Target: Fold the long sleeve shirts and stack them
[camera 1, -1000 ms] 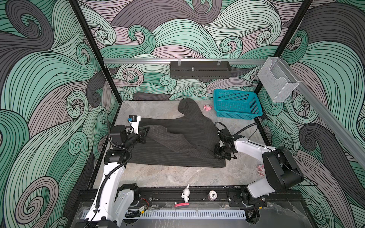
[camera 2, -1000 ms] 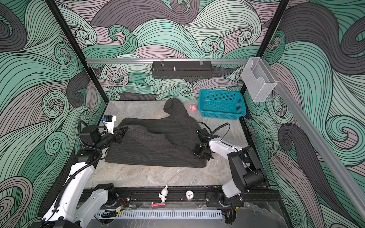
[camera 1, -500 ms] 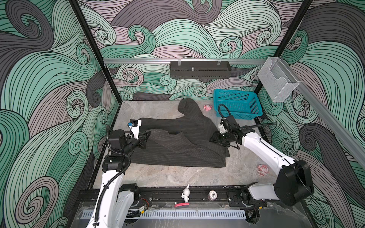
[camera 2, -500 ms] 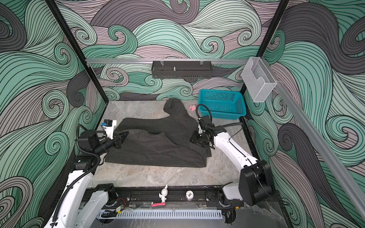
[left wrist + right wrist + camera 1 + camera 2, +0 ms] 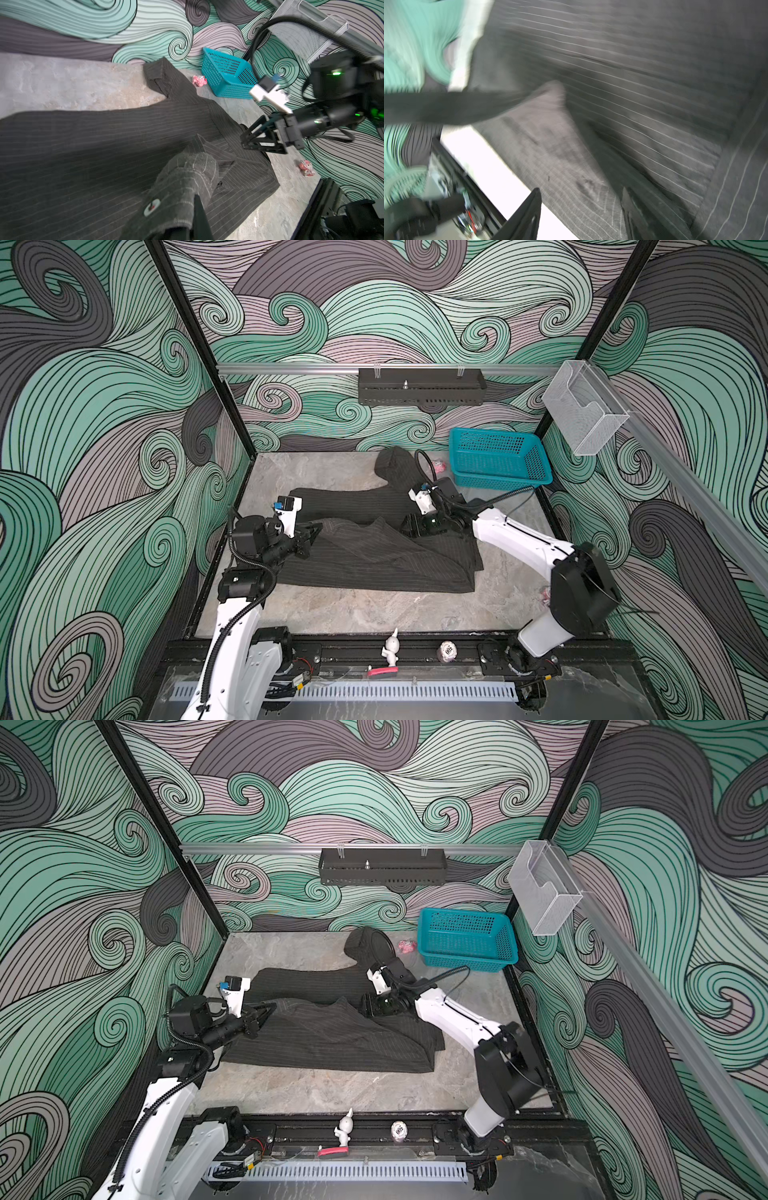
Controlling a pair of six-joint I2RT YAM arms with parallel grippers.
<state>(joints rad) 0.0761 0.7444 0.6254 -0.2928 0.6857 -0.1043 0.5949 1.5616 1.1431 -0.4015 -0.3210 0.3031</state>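
In left pincer [image 5: 312, 531]: shirt [image 5: 374, 562] edge; right pincer [image 5: 409, 526] above, seemingly clear.

Grey marble surface [image 5: 332, 614]. Teal basket [image 5: 498, 472] at 1 o'clock, near the back wall. Pink toy [image 5: 439, 465] on the surface just beside the basket, at its 9 o'clock. Second pink toy [image 5: 305, 167] at 4 o'clock, near the surface edge. Black rack [image 5: 419, 387] on the back wall at 12. Silver mesh holder [image 5: 582, 414] on the side rail at 2. On the front rail at 6: white figurine [image 5: 390, 649], small ball [image 5: 446, 651], red clip [image 5: 382, 672].
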